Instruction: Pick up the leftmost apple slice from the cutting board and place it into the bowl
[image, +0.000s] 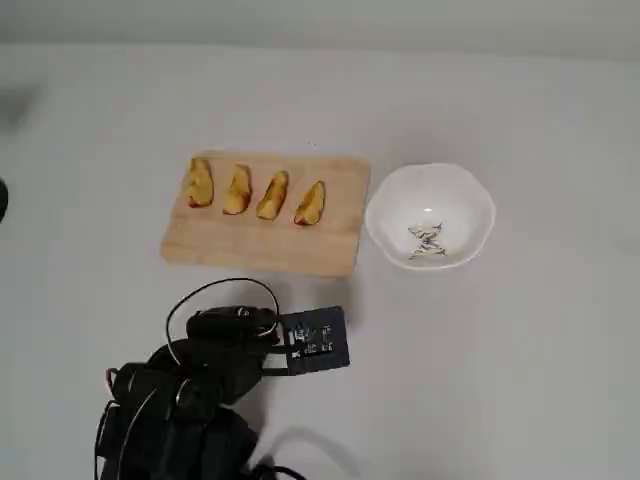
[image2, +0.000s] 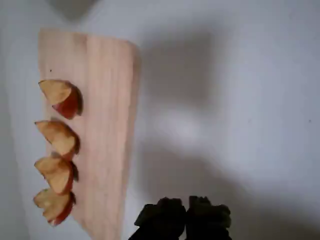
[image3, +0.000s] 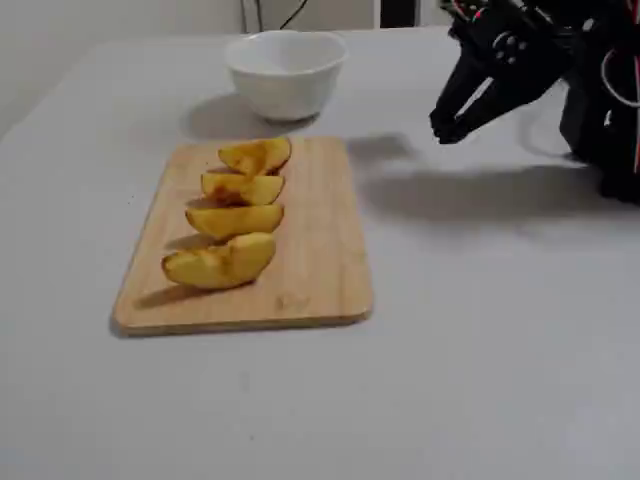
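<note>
Fixed view, near to far. Cutting board sits toward the near-left part of the table. Four slices lie on it in a row; the nearest is the leftmost apple slice, broad, lying flat. Three slimmer slices line up behind it. Gripper hangs above the bare table right of the board, tips pressed together, empty. Bowl sits by the far edge, just past the board, empty.
</note>
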